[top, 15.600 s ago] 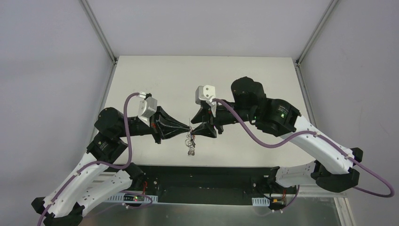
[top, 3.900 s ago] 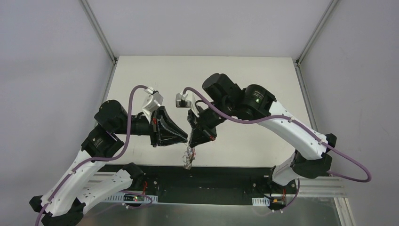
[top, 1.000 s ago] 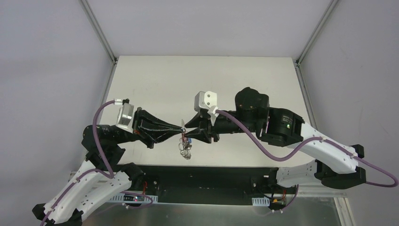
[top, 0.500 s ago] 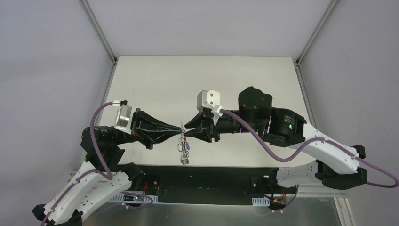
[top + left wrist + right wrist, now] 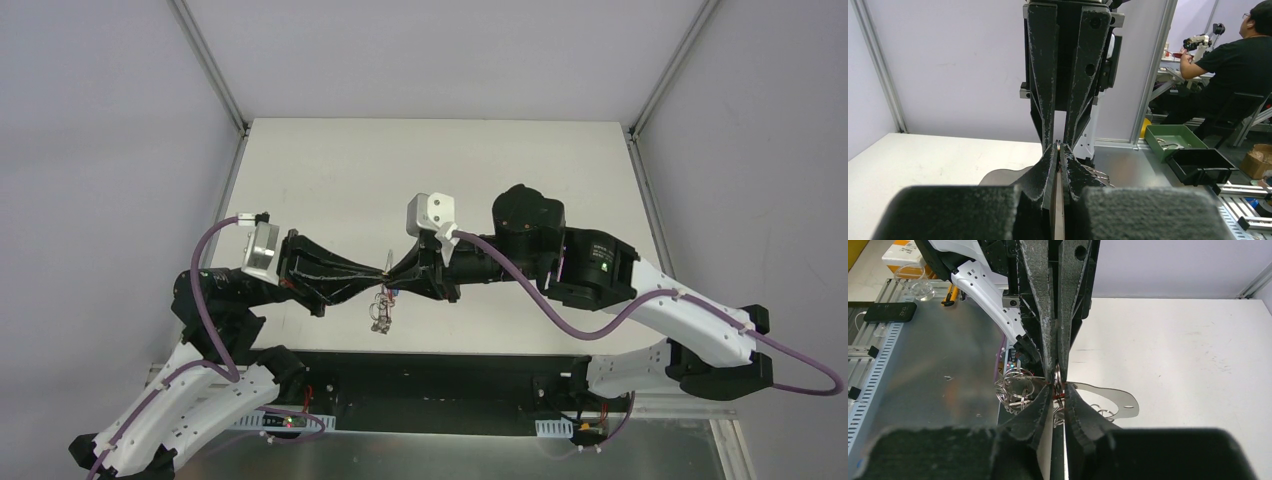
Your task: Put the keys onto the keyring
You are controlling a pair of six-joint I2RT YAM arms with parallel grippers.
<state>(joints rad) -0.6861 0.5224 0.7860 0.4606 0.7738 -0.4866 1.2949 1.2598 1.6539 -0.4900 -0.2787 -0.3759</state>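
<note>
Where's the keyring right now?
In the top external view, the keyring hangs above the table, left of centre near its front edge. It is held where the left gripper and right gripper tips meet, its silvery bundle dangling just below.

My two arms reach inward, left gripper (image 5: pixel 383 276) and right gripper (image 5: pixel 393 280) meeting tip to tip. Both pairs of jaws look pinched together, as far as I can see.

Silvery keyring (image 5: pixel 1017 385), black fingers (image 5: pixel 1034 412), white table (image 5: pixel 1178 360).
</note>
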